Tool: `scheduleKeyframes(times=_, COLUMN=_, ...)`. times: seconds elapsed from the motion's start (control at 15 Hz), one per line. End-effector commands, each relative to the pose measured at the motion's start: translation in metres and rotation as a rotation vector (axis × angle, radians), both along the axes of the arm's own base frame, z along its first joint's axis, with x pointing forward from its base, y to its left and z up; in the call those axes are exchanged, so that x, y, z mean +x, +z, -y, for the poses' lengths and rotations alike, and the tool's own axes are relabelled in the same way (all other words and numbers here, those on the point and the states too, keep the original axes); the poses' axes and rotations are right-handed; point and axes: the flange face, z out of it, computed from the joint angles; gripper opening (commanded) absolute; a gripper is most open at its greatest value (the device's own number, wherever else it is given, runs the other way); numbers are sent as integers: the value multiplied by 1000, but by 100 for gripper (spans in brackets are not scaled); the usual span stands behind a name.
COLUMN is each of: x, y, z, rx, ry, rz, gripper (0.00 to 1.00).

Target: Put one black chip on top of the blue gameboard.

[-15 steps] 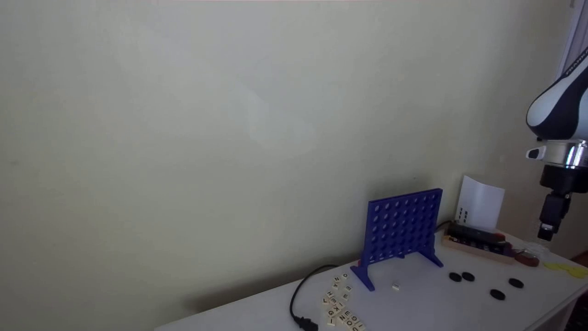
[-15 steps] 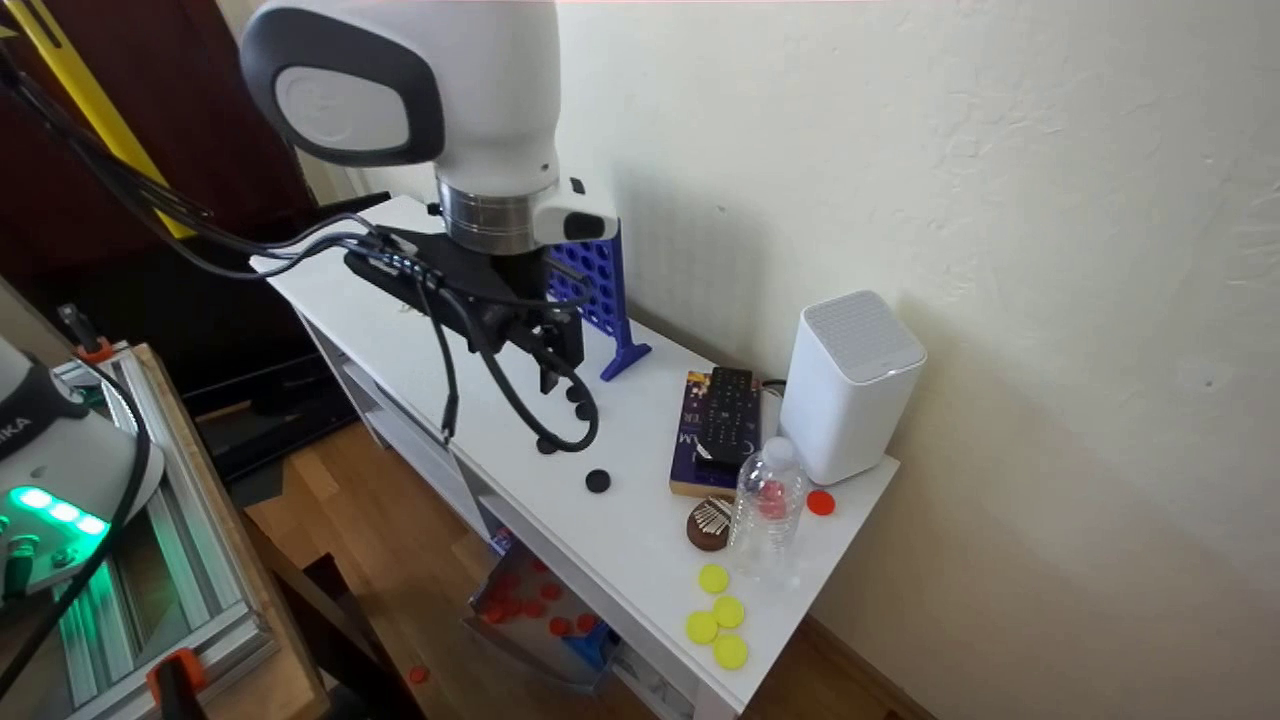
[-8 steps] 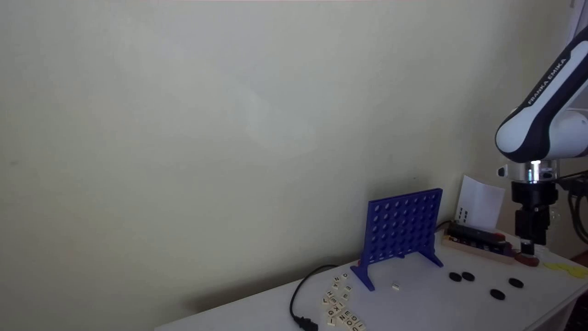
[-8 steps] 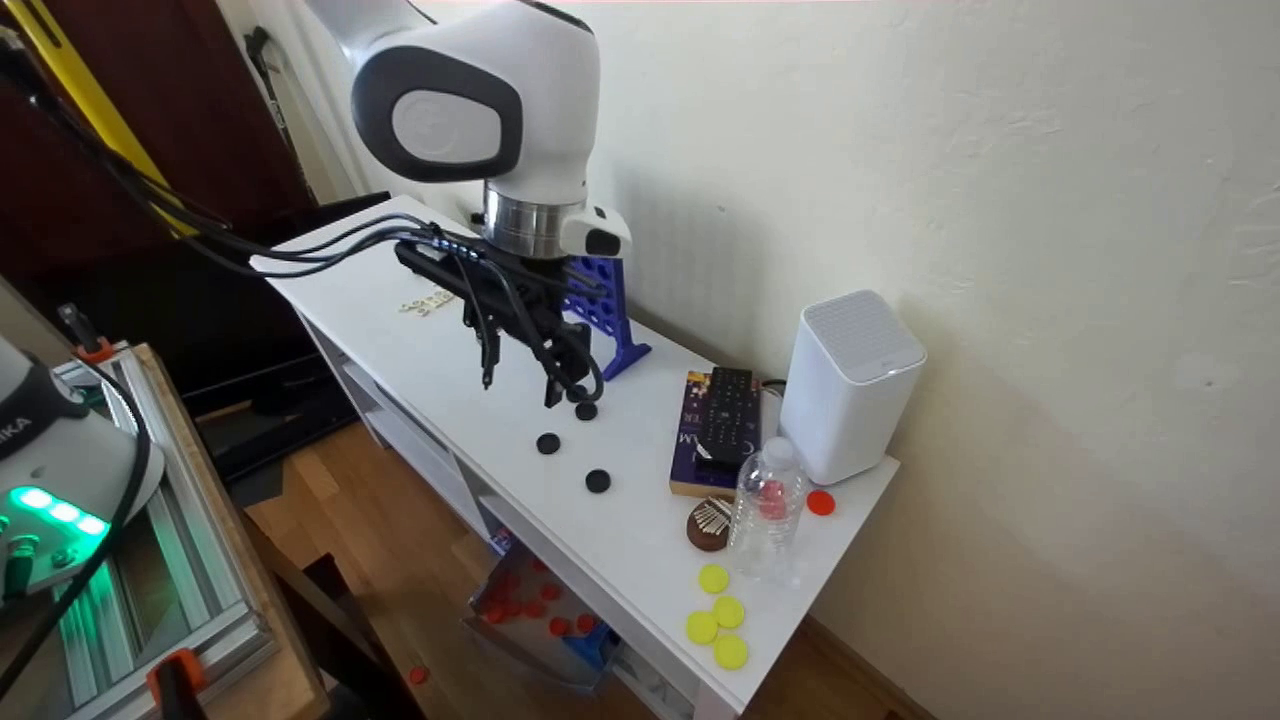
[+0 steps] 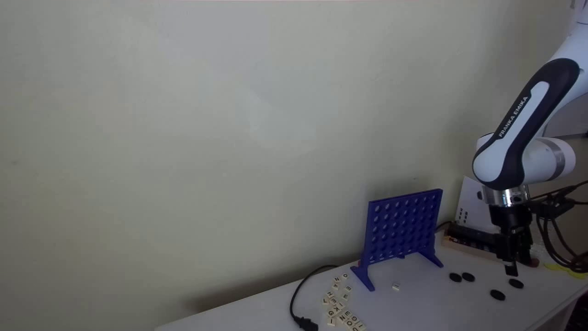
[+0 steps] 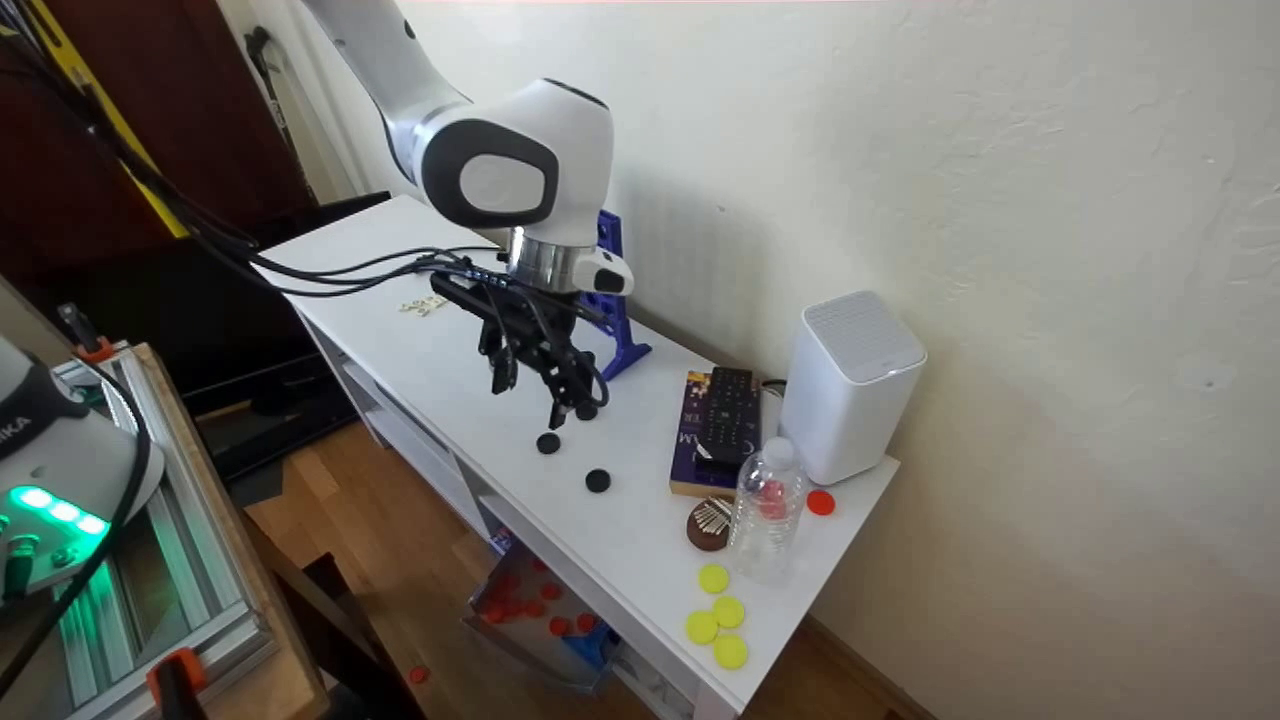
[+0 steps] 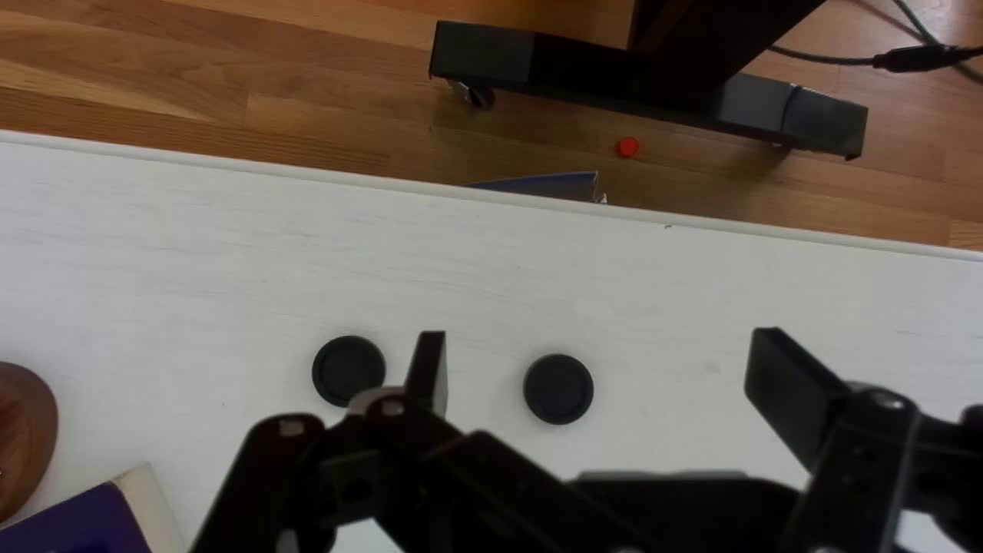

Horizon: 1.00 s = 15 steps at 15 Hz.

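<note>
The blue gameboard (image 5: 398, 226) (image 6: 622, 350) stands upright on its feet near the wall; in an exterior view it is partly hidden behind the arm. Several black chips lie flat on the white table, among them one (image 5: 497, 295) near the front edge. My gripper (image 7: 599, 365) is open and empty above the table. In the wrist view one black chip (image 7: 558, 389) shows between the two fingers, nearer the left one, and another black chip (image 7: 349, 371) lies outside the left finger. In an exterior view the gripper (image 6: 530, 403) hangs over the chips, fingers apart.
A book with a remote (image 6: 728, 415), a white box-shaped device (image 6: 850, 390), a clear bottle (image 6: 768, 510) and a brown round object (image 6: 708, 525) stand nearby. Yellow chips (image 6: 729, 611) lie at the table's end. Letter tiles (image 5: 340, 308) and a cable plug (image 5: 307, 323) lie beyond the gameboard.
The arm has come down towards the table and over the black chips. The spread fingers show more clearly now. The chips and the gameboard have not moved.
</note>
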Motion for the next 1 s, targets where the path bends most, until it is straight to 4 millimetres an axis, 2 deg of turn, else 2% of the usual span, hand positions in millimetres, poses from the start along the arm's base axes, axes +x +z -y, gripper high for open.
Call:
scheduleKeyframes(times=0.0, x=11, y=-26, z=6, rx=-24, ry=21, rz=-38, gripper=100)
scheduleKeyframes(times=0.47, x=23, y=-58, z=8, rx=-28, ry=31, rz=-18, gripper=100)
scheduleKeyframes(times=0.93, x=30, y=-75, z=1, rx=-15, ry=37, rz=-21, gripper=100)
